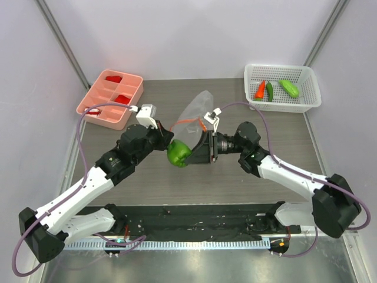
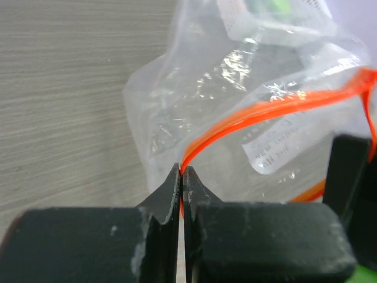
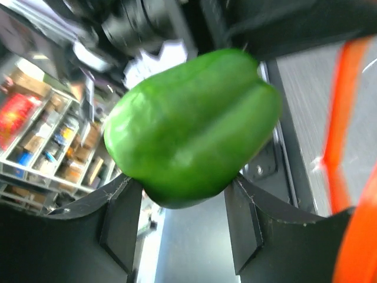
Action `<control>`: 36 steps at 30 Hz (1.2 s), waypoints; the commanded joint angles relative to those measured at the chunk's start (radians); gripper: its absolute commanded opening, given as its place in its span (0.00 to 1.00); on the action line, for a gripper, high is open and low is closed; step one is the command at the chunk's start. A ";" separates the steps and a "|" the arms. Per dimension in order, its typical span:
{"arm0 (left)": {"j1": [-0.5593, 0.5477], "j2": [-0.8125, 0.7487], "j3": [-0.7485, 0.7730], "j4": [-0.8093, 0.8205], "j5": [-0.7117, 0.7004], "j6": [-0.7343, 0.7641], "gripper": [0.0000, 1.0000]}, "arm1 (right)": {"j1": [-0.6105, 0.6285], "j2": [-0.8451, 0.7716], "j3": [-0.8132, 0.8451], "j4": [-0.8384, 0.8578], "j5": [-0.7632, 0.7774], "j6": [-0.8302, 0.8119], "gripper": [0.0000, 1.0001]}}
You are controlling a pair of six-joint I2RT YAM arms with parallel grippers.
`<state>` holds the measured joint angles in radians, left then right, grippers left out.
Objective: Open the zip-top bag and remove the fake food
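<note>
The clear zip-top bag [image 1: 194, 115] hangs raised above the table between the two arms, its mouth toward them. My left gripper [image 1: 166, 138] is shut on the bag's orange-red zip strip [image 2: 265, 109], pinched at the jaw tips [image 2: 181, 171]. My right gripper [image 1: 187, 154] is shut on the green bell pepper [image 1: 177, 154], just below the bag's mouth. In the right wrist view the bell pepper [image 3: 194, 127] sits between the two fingers of the gripper [image 3: 181, 184]. Other fake food lies in the white basket: an orange-red carrot piece [image 1: 260, 89], a dark green chili [image 1: 270, 90] and a light green piece [image 1: 288, 87].
The white mesh basket [image 1: 312, 99] stands at the back right. A pink compartment tray [image 1: 126, 121] with flat red blocks [image 1: 113, 78] sits at the back left. Purple cables loop off both arms.
</note>
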<state>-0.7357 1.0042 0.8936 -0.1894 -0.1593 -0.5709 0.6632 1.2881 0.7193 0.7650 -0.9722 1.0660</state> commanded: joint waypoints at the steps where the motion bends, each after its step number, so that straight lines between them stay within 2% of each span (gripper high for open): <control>1: -0.096 0.022 0.042 0.065 0.017 -0.061 0.00 | 0.151 -0.084 0.101 -0.477 0.122 -0.422 0.01; 4: -0.096 0.031 0.086 -0.001 -0.048 -0.024 0.00 | 0.159 -0.118 0.092 -0.630 0.110 -0.486 0.01; 6: -0.096 0.031 0.100 0.010 -0.022 0.003 0.00 | 0.161 -0.125 0.083 -0.715 0.067 -0.549 0.01; 9: -0.097 0.017 0.073 0.077 0.033 0.011 0.00 | 0.159 -0.150 0.057 -0.751 0.053 -0.598 0.01; 13: -0.096 0.016 0.048 0.067 0.058 0.006 0.00 | 0.159 -0.187 0.058 -0.719 0.061 -0.597 0.01; 14: -0.097 0.013 0.038 0.076 0.061 0.005 0.00 | 0.159 -0.197 0.065 -0.716 0.123 -0.597 0.01; 15: -0.096 0.007 0.025 0.076 0.047 -0.018 0.00 | 0.157 -0.196 0.068 -0.721 0.248 -0.592 0.01; 18: -0.096 0.033 0.021 -0.010 -0.173 -0.061 0.00 | 0.145 -0.138 0.114 -0.828 0.389 -0.648 0.01; 19: -0.093 0.040 0.015 -0.021 -0.280 -0.073 0.00 | 0.144 -0.130 0.115 -0.834 0.502 -0.638 0.02; 21: -0.068 0.045 0.005 -0.010 -0.295 -0.063 0.00 | 0.144 -0.116 0.085 -0.790 0.535 -0.624 0.02; 22: -0.021 0.062 0.014 -0.028 -0.295 -0.102 0.00 | 0.144 -0.115 0.081 -0.776 0.482 -0.614 0.06; 23: 0.011 0.074 0.024 -0.054 -0.229 -0.124 0.00 | 0.144 -0.115 0.072 -0.723 0.428 -0.612 0.21; 25: 0.077 0.108 0.015 -0.084 -0.159 -0.151 0.00 | 0.144 -0.144 0.063 -0.681 0.377 -0.586 0.40; 26: 0.084 0.111 0.001 -0.079 -0.158 -0.161 0.00 | 0.144 -0.157 0.065 -0.682 0.407 -0.583 0.61; 29: 0.124 0.087 -0.065 -0.050 -0.152 -0.210 0.01 | 0.144 -0.200 0.094 -0.759 0.545 -0.612 0.88; 30: 0.134 0.080 -0.079 -0.042 -0.143 -0.222 0.03 | 0.144 -0.202 0.103 -0.801 0.559 -0.626 0.90; 32: 0.166 0.077 -0.090 -0.031 -0.120 -0.233 0.26 | 0.144 -0.190 0.117 -0.851 0.570 -0.659 0.91; 36: 0.180 0.074 -0.041 -0.094 -0.108 -0.204 0.58 | 0.148 -0.155 0.083 -0.814 0.627 -0.646 0.94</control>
<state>-0.5720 1.1057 0.8021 -0.2718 -0.2802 -0.7662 0.8059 1.1137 0.7918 -0.0559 -0.4328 0.4419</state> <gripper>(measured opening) 0.471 0.932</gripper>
